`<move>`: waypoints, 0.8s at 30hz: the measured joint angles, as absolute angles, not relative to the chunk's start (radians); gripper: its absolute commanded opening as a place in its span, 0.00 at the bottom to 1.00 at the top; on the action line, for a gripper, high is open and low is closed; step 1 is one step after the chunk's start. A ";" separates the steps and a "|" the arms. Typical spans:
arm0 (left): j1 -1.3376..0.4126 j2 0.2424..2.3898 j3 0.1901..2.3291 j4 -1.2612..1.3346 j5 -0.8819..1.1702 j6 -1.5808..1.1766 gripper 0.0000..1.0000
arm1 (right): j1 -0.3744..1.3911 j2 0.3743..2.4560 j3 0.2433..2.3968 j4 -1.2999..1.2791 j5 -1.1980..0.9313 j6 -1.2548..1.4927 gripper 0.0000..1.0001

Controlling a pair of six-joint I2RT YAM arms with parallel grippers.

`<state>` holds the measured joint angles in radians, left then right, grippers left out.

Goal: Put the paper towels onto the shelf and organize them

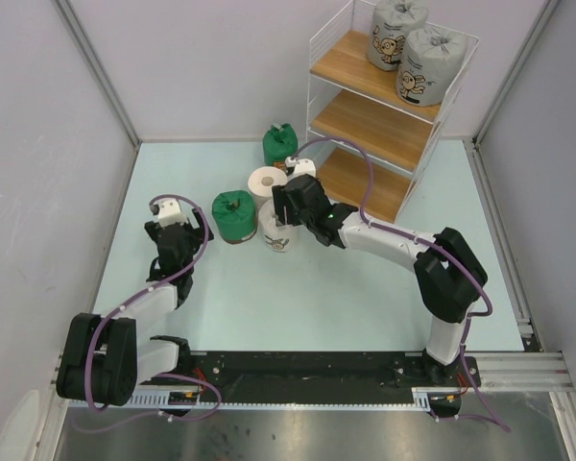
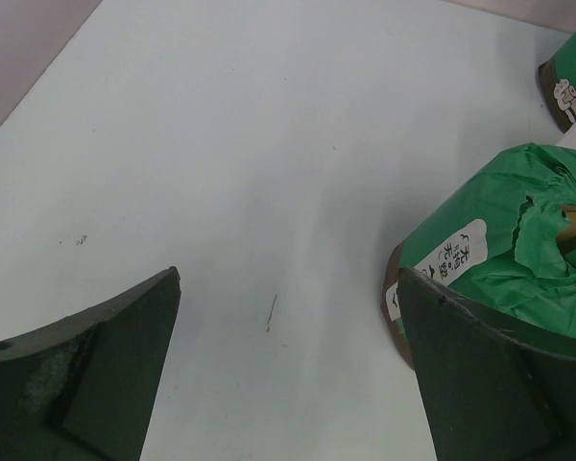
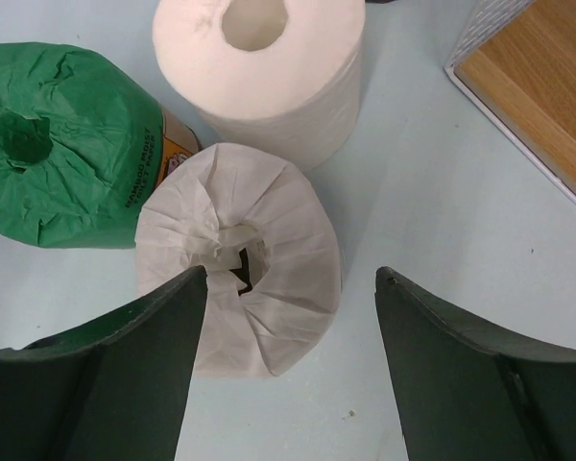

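right claw [image 1: 286, 213], top view: jaws parted, gripping nothing, poised over the white-wrapped roll [image 1: 276, 233] near mid-worktop [image 1: 298, 298]. roll upright, long axis vertical, a shade to the near-left of the claw. close around it: near green roll [image 1: 233, 213] on the left, bare white roll [image 1: 266, 182] on the far side, far green roll [image 1: 279, 144] further back. shelf [image 1: 365, 115] at far right, two grey cartoon-print rolls [image 1: 428, 63] already on its top board. left claw [image 1: 173, 226] well left of the cluster, farther from the white-wrapped roll than the right one.

left wrist view: left claw wide open, holding nothing, bare worktop between the fingers, near green roll just beyond the right-hand finger.

right wrist view: looking down at a slant onto the roll's gathered top and core hole. one finger in front of the roll's edge, the other out over bare worktop, so off-centre toward the shelf side. probably the picking step for this roll: shift back toward the green neighbour, then lower to straddle the wrap. likely snag: little room for a finger between such crowded neighbours.
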<state>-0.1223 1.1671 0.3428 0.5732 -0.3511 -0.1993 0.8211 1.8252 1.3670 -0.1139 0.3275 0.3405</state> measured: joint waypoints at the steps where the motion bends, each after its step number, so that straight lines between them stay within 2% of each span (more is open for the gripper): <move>1: -0.122 1.167 0.343 0.573 -0.351 -0.199 1.00 | 0.820 1.826 1.367 -0.110 0.327 0.340 0.75; 10: -0.122 1.171 0.343 0.573 -0.351 -0.199 1.00 | 0.808 1.886 1.367 -0.099 0.295 0.350 0.74; 13: -0.122 1.171 0.343 0.573 -0.351 -0.199 1.00 | 0.804 1.910 1.367 -0.081 0.289 0.368 0.70; 17: -0.122 1.171 0.343 0.573 -0.351 -0.199 1.00 | 0.803 1.911 1.367 -0.076 0.281 0.375 0.56; 24: -0.122 1.171 0.343 0.573 -0.351 -0.199 1.00 | 0.804 1.921 1.367 -0.057 0.266 0.386 0.50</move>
<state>-0.1223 1.1713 0.3428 0.5728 -0.3511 -0.1989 0.8043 1.9209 1.3674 -0.0566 0.2661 0.3859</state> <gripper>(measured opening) 0.996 0.532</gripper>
